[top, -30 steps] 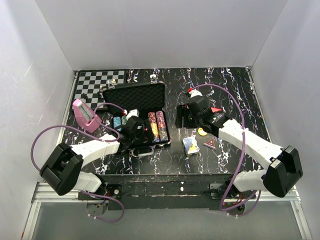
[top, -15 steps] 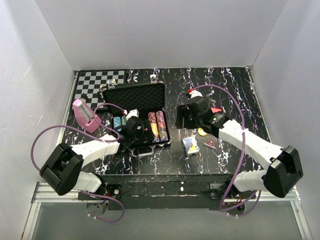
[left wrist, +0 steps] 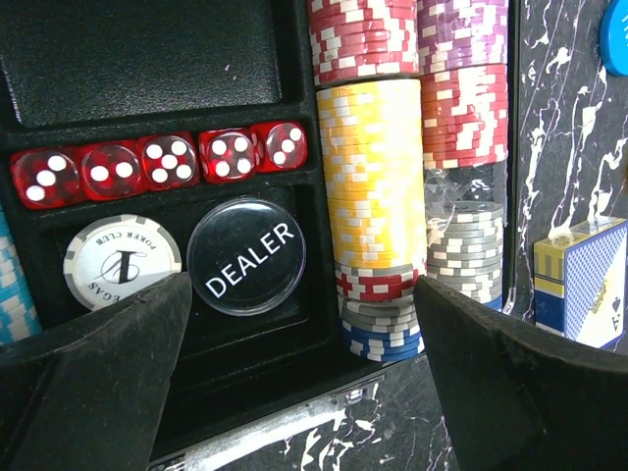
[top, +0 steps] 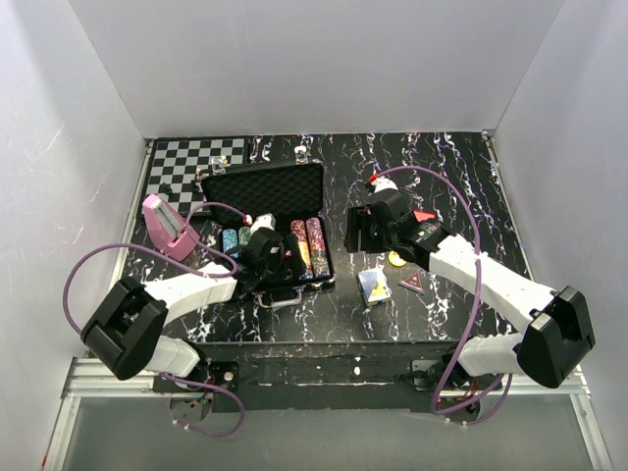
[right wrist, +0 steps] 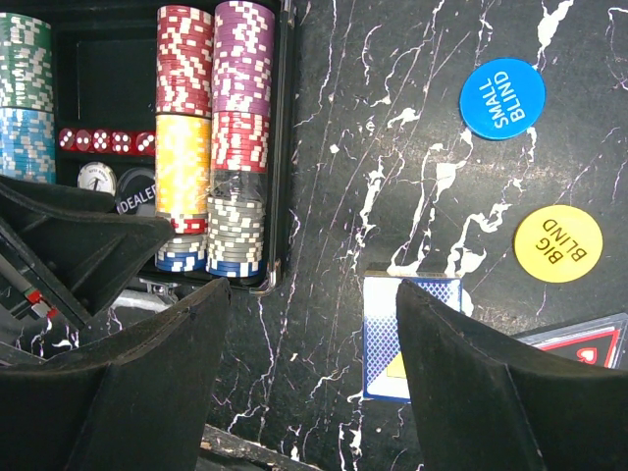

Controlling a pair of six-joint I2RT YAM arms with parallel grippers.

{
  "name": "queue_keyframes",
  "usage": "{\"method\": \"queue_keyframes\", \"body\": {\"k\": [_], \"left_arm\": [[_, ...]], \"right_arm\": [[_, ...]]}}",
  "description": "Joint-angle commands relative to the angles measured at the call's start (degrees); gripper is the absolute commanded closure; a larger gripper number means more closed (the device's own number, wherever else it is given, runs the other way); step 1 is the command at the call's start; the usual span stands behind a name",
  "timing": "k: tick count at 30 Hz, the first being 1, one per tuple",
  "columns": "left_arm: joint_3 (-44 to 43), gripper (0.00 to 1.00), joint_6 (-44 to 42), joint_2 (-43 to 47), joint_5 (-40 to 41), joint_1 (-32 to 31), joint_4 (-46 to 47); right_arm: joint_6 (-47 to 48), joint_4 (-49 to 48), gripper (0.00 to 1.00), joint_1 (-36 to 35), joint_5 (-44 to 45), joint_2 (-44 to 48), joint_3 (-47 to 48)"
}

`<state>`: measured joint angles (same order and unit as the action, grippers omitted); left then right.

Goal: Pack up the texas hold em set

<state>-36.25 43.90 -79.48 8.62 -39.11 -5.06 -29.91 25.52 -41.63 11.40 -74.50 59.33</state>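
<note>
Black foam lines the case (top: 263, 188), which lies open on the left half of the table (top: 442, 177), lid tipped back. Inside, the chips (left wrist: 378, 196) fill their rows, the dice (left wrist: 167, 162) sit in their slot, and the dealer button (left wrist: 245, 255) rests beside a poker-club chip (left wrist: 122, 260); so a good part of the packing looks done.

Left out, all right of the case: a blue deck (right wrist: 410, 334) just beside it; the small-blind button (right wrist: 501, 98) and big-blind button (right wrist: 556, 242) further off; a red triangular piece (top: 412, 283) whose kind I cannot tell. One well (left wrist: 137, 59) in the case holds nothing; the lid is not yet shut.

Left gripper (left wrist: 302, 294) hovers over the case's near edge, jaws spread wide, holding nothing; right gripper (right wrist: 314, 294) hangs right of the case, above table next to the deck, jaws parted and likewise empty.

Table is black with white marbling; a chessboard (top: 191, 162) lies behind the case, a pink object (top: 167, 226) left of the case; plain white walls (top: 314, 69) close in three sides.
</note>
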Motion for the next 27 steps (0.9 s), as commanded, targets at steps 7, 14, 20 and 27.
{"method": "queue_keyframes", "body": {"k": [7,14,20,27], "left_arm": [[-6.8,0.02,-6.5,8.2,3.1,-0.1,-5.0],[-11.1,0.02,-10.9,12.9,4.6,0.0,-9.1],[-12.3,0.02,-15.0,18.4,5.7,2.1,-12.2],[-15.5,0.02,-20.6,22.8,-1.1,12.2,-18.8]], "right_arm": [[0.6,0.1,0.21,0.4,0.6,2.3,1.9],[1.2,1.3,0.20,0.8,1.6,4.6,2.4],[2.6,2.9,0.20,2.4,2.9,6.2,2.1],[5.7,7.3,0.20,7.0,4.7,9.3,1.5]]}}
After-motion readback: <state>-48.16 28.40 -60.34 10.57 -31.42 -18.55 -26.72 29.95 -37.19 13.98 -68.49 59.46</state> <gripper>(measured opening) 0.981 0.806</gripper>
